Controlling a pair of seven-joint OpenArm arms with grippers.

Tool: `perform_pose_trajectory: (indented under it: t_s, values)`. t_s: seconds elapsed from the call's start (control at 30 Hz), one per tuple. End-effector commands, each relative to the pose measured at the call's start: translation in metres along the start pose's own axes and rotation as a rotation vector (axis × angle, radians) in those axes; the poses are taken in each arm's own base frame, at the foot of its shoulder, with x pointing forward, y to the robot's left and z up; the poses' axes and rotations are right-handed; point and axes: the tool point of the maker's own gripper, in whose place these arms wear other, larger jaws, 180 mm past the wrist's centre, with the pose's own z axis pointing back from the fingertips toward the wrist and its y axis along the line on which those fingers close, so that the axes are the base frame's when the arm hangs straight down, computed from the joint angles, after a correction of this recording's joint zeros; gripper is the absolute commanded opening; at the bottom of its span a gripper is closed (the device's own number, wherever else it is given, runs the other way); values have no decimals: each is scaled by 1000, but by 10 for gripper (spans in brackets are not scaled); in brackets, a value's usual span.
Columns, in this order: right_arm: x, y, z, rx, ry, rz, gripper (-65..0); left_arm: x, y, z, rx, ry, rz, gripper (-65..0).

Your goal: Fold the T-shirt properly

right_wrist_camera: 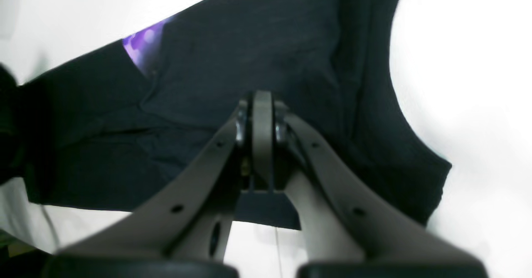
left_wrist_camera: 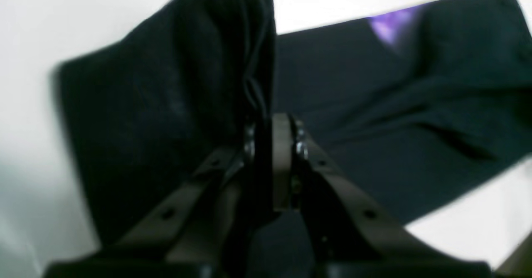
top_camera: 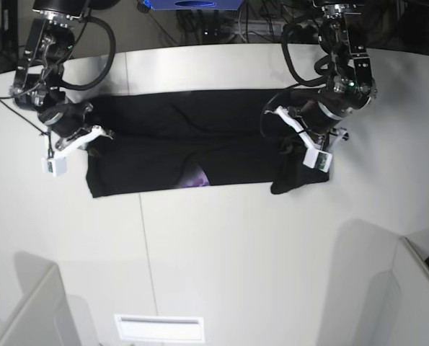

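The black T-shirt (top_camera: 171, 137) lies as a long folded band across the white table, with a bit of purple print (top_camera: 196, 178) peeking out at its near edge. My left gripper (top_camera: 292, 138), on the right of the base view, is shut on the T-shirt's right end. In the left wrist view a fold of cloth (left_wrist_camera: 174, 95) rises from the shut left gripper (left_wrist_camera: 268, 122). My right gripper (top_camera: 91, 137) is shut at the shirt's left end. Black cloth (right_wrist_camera: 249, 41) spreads beyond the right gripper (right_wrist_camera: 262, 99) in the right wrist view, where the purple print (right_wrist_camera: 141, 45) shows.
The white table (top_camera: 221, 252) stretches toward the front, where a slotted plate (top_camera: 158, 328) is set into it. Grey panels stand at the near left (top_camera: 34, 310) and near right (top_camera: 416, 288). Cables and a blue box (top_camera: 192, 4) lie beyond the far edge.
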Motion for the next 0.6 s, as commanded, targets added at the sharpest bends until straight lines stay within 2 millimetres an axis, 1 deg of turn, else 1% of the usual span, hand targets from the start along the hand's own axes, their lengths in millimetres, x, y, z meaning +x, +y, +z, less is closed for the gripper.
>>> perform_pose_trajectory:
  t_s: [0.0, 0.1, 0.3, 0.4, 0.57]
  values:
    - [13, 2, 4, 10, -43, 16, -650, 15, -7, 0, -15, -51, 3, -650]
    - [13, 2, 4, 9, -41, 15, -650, 14, -22, -6, -36, -48, 30, -650]
    - [14, 2, 4, 10, -43, 15, -650, 12, -50, -13, -103, -37, 17, -650]
    - [14, 2, 4, 10, -43, 15, -650, 12, -57, -16, -118, -39, 37, -650]
    - [13, 2, 4, 9, -41, 15, -650, 20, -58, -18, -121, -54, 33, -650]
